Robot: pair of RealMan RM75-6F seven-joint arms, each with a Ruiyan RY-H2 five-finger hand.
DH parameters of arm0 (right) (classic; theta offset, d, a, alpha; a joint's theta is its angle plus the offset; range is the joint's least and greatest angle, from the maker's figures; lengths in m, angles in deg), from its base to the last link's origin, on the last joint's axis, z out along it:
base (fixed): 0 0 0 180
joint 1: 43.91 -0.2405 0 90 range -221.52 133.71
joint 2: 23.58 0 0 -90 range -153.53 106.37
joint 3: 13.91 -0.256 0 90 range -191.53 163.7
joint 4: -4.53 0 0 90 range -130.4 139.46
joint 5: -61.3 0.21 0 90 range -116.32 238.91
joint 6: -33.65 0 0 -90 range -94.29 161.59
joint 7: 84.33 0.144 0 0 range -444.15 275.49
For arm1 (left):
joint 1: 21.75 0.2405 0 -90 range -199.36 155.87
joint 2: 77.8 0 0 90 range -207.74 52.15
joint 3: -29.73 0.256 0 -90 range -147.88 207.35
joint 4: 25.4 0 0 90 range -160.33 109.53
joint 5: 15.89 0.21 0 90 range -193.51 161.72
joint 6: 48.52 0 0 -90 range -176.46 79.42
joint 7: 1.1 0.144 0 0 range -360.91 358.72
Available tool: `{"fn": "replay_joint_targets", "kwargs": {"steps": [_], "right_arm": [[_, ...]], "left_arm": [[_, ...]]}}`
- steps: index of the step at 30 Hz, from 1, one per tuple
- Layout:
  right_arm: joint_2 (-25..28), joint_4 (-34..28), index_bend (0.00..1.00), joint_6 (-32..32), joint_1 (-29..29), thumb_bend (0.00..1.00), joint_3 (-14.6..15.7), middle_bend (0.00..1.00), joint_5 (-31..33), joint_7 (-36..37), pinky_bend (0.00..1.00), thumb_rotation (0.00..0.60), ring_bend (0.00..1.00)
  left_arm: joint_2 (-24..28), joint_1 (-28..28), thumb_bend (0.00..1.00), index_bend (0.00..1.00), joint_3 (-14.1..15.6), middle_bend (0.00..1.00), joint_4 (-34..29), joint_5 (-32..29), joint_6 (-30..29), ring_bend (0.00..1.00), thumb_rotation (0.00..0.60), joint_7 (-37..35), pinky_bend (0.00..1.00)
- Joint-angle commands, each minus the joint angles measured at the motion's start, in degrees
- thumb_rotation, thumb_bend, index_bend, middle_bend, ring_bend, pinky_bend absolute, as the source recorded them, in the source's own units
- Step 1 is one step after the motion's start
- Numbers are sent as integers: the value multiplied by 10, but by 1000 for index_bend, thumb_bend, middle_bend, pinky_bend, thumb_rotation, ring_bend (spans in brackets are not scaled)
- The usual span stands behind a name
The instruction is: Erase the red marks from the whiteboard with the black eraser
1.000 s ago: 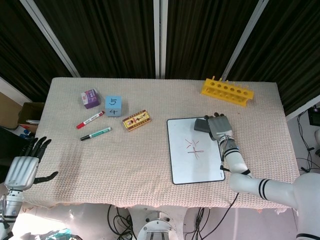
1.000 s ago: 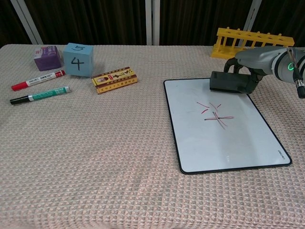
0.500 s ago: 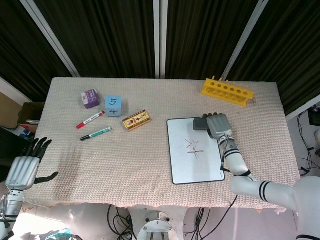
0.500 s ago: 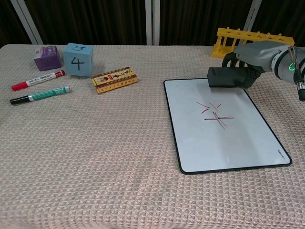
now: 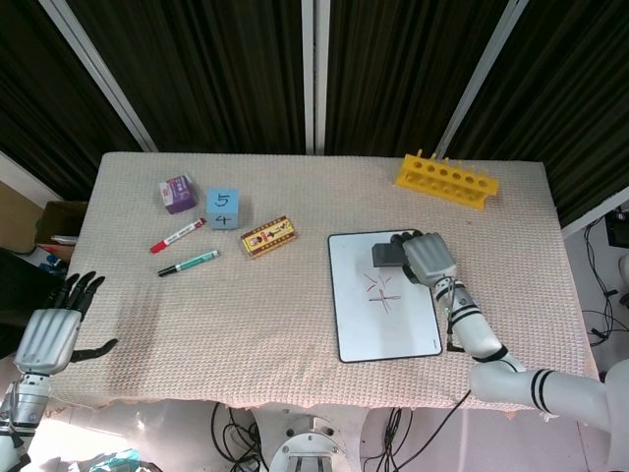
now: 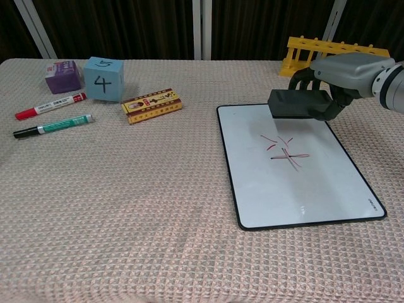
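Whiteboard [image 6: 297,170], right hand [image 6: 344,71] carried black eraser [image 6: 300,103] nearer red marks [image 6: 284,149]

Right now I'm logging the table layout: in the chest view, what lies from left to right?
Purple box → blue cube → yellow patterned box → whiteboard, with the right robot hand holding the black eraser above its far edge.

Silver-backed left hand [image 5: 44,339] with black fingers [image 5: 79,287]; white forearm [image 5: 550,391] with black bands.
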Motion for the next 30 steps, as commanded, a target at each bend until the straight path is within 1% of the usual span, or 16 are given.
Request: {"fn": "replay_joint_targets", "kwargs": {"steps": [1, 6, 12, 17, 22, 30], "right_arm": [[34, -54, 594, 14, 12, 439, 30, 526, -40, -4, 499, 600, 408], [56, -97, 599, 8, 37, 438, 63, 528, -94, 9, 499, 600, 408], [68, -104, 609, -18, 69, 439, 98, 532, -177, 24, 499, 600, 408], [72, -103, 614, -30, 88, 438, 118, 534, -226, 36, 499, 600, 410], [61, -89, 632, -32, 100, 438, 120, 546, -246, 31, 505, 600, 424], [30, -53, 633, -40, 107, 438, 98, 546, -262, 23, 505, 600, 424]], "left_arm": [[-2, 0, 124, 83, 1, 53, -1, 1, 0, 17, 468, 2, 168], [-3, 2, 125, 84, 2, 53, -1, 0, -2, 17, 472, 2, 168], [-2, 3, 124, 84, 2, 53, 5, -2, -2, 17, 471, -3, 168], [-1, 3, 124, 83, 2, 53, 5, -1, -2, 17, 469, -4, 168], [-3, 2, 124, 83, 2, 52, 6, -1, -2, 17, 472, -5, 169], [-1, 3, 124, 83, 2, 52, 6, -2, -2, 17, 468, -7, 168]]}}
